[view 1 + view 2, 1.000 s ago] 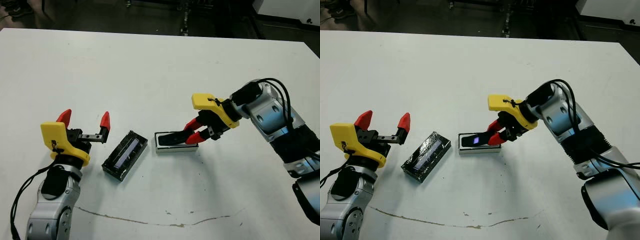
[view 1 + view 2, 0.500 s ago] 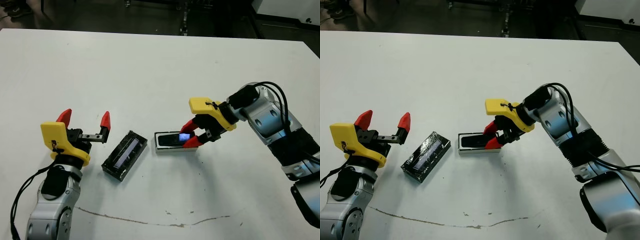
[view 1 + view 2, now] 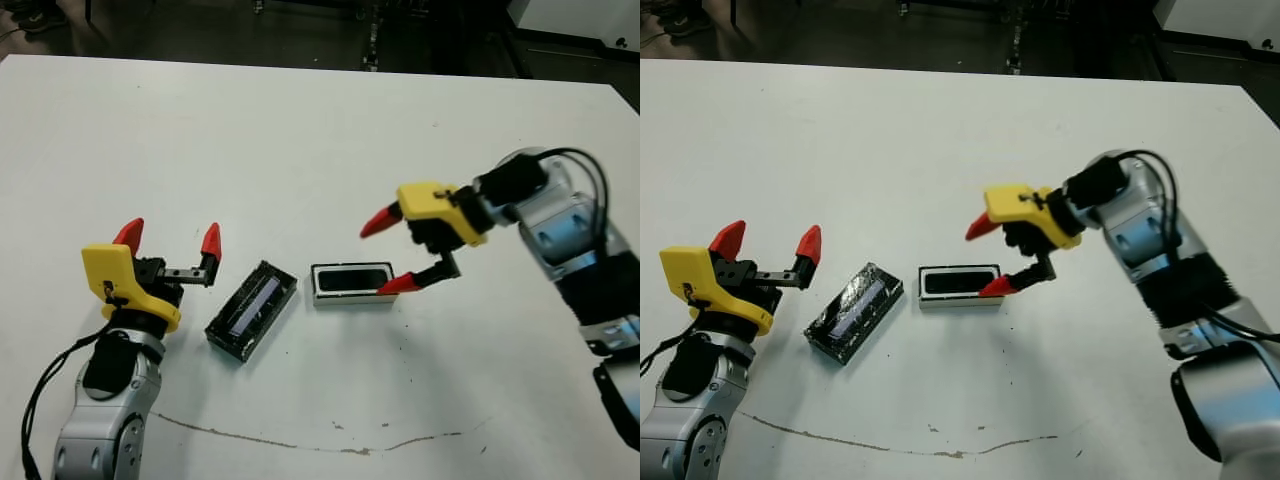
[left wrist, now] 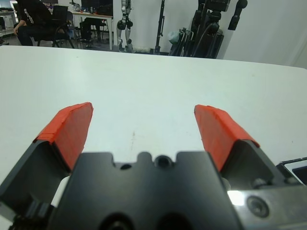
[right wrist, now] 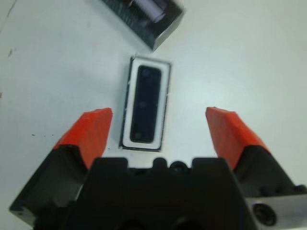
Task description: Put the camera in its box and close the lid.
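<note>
Our right gripper [image 3: 392, 254] hangs wide open and empty just beyond the box [image 3: 352, 283], where the camera [image 5: 143, 103] lies flat inside. The lid [image 3: 251, 309] rests on the tabletop [image 3: 300, 140] between box and our left gripper [image 3: 170, 241], also spread open, holding nothing.

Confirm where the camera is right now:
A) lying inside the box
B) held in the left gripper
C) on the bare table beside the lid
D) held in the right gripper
A: the camera lies flat inside the box, the open right gripper holds nothing, and the lid sits apart on the table.
</note>
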Controlling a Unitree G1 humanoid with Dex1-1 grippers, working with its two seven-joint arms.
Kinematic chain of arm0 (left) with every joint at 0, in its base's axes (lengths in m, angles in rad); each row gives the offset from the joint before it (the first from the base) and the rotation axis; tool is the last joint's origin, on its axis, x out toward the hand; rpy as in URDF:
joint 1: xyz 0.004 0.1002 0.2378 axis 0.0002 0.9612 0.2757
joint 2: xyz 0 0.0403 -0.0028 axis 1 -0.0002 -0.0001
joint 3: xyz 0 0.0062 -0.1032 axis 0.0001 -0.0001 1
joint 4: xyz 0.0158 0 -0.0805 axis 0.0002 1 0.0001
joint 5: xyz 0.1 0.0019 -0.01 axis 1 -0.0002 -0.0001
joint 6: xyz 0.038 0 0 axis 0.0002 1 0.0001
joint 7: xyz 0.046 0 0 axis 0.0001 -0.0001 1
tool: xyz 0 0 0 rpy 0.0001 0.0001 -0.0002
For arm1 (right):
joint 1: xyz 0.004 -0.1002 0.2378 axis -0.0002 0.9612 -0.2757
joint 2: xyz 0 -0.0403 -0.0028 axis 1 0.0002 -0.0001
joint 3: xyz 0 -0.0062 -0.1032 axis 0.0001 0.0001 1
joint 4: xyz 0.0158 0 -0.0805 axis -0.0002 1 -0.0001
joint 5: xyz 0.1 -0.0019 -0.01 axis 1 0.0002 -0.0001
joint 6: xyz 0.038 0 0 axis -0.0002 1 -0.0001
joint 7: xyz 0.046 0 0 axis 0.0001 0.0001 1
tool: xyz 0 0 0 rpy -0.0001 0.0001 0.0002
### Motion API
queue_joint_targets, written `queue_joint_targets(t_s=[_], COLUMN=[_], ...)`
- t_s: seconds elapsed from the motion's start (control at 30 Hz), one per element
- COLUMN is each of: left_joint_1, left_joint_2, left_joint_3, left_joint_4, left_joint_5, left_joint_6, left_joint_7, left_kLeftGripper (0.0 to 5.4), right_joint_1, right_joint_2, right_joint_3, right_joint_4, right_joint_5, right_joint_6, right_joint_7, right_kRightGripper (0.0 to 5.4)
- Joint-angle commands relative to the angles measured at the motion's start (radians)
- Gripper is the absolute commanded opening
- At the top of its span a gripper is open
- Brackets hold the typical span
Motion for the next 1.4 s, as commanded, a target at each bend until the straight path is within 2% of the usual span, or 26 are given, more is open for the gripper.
queue_joint_targets(t_s=[0.03, 0.13, 0.2, 0.23, 0.27, 0.33, 0.47, 0.67, 0.83, 0.97, 1.13, 1.3, 1.4], left_joint_1=[0.012, 0.012, 0.011, 0.011, 0.01, 0.009, 0.007, 0.015, 0.021, 0.028, 0.041, 0.032, 0.016], left_joint_2=[-0.004, -0.004, -0.001, -0.001, 0.0, 0.0, 0.003, 0.044, 0.055, 0.083, 0.142, 0.206, 0.236], left_joint_3=[0.0, 0.0, 0.0, 0.0, -0.001, -0.001, -0.003, -0.011, -0.005, -0.014, -0.029, -0.019, -0.023], left_joint_4=[0.004, 0.003, 0.002, 0.003, 0.004, 0.004, -0.011, -0.034, -0.078, -0.119, -0.205, -0.317, -0.354], left_joint_5=[-0.003, -0.004, -0.003, -0.003, -0.002, -0.003, -0.005, 0.006, -0.026, -0.011, -0.014, -0.098, -0.125], left_joint_6=[0.007, 0.009, 0.01, 0.008, 0.006, 0.006, 0.023, 0.01, 0.027, 0.043, 0.099, 0.232, 0.292], left_joint_7=[0.001, 0.001, -0.001, -0.002, -0.003, -0.005, -0.003, -0.047, -0.072, -0.083, -0.115, -0.157, -0.163], left_kLeftGripper=[5.4, 5.4, 5.4, 5.4, 5.4, 5.4, 5.4, 5.4, 5.4, 5.4, 5.4, 5.4, 5.4], right_joint_1=[-0.011, 0.028, 0.097, 0.129, 0.185, 0.286, 0.481, 0.721, 0.841, 0.904, 0.956, 0.963, 0.965], right_joint_2=[-0.042, -0.053, -0.043, -0.035, -0.009, 0.047, 0.177, 0.299, 0.38, 0.44, 0.468, 0.475, 0.48], right_joint_3=[-0.06, -0.147, -0.248, -0.289, -0.341, -0.413, -0.498, -0.513, -0.512, -0.497, -0.46, -0.444, -0.442], right_joint_4=[-0.059, -0.135, -0.258, -0.313, -0.381, -0.475, -0.568, -0.654, -0.7, -0.721, -0.732, -0.717, -0.714], right_joint_5=[0.047, 0.11, 0.149, 0.157, 0.156, 0.149, 0.15, 0.137, 0.146, 0.134, 0.1, 0.091, 0.09], right_joint_6=[0.065, 0.168, 0.33, 0.383, 0.417, 0.432, 0.354, 0.215, 0.18, 0.15, 0.12, 0.095, 0.099], right_joint_7=[-0.007, -0.075, -0.216, -0.283, -0.378, -0.532, -0.769, -0.98, -1.105, -1.193, -1.265, -1.296, -1.314], right_kRightGripper=[5.39, 5.39, 5.39, 5.39, 5.39, 5.23, 4.78, 3.82, 3.03, 2.44, 1.57, 0.74, 0.33])
